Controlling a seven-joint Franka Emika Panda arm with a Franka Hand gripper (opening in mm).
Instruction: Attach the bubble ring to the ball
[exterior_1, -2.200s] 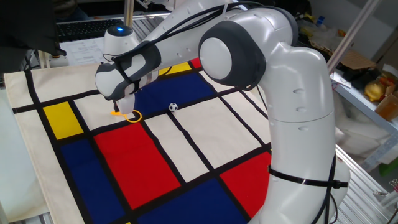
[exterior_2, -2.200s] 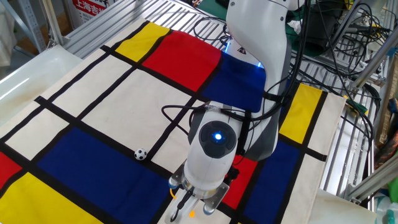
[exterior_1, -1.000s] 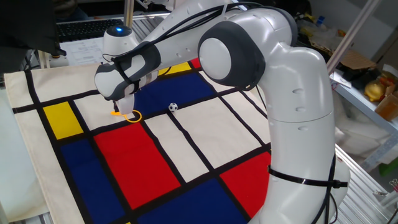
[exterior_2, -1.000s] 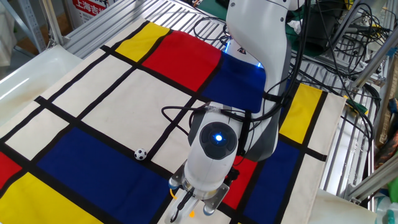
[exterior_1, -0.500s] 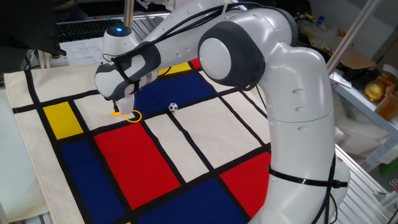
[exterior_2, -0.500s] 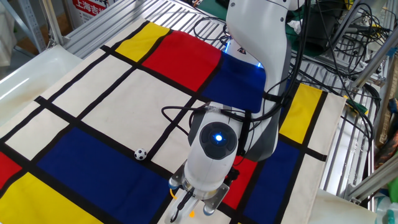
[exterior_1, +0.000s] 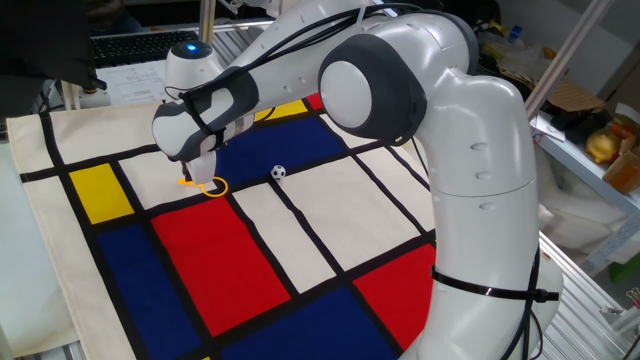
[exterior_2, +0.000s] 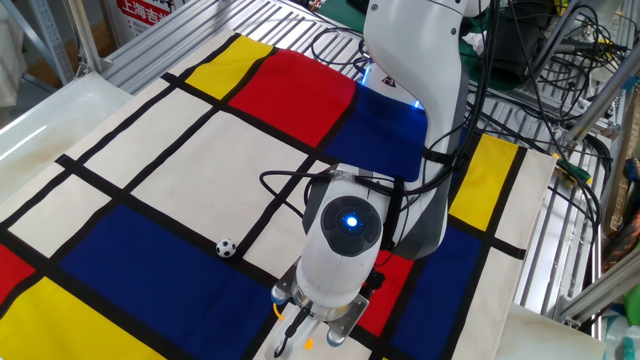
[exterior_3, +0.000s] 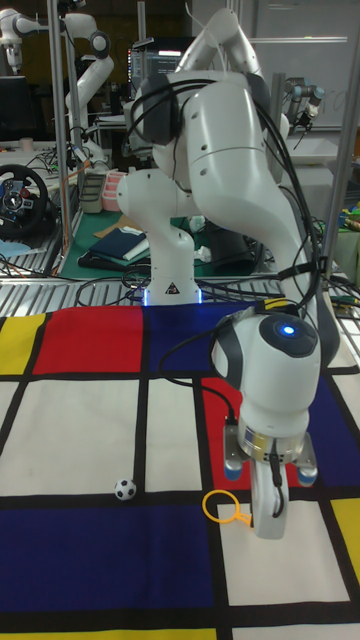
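The bubble ring lies on a white patch of the cloth, its yellow hoop pointing toward the ball and its orange handle held between the fingers. My gripper points straight down, and its fingers are closed on that handle. In the other fixed view, only a bit of orange shows beneath the gripper at the bottom edge. The ball, white with black patches, rests alone on the cloth, about a hand's width from the hoop.
A cloth of red, blue, yellow and white blocks with black lines covers the table. The arm's base stands at the cloth's back edge with cables beside it. Metal rails and clutter ring the table.
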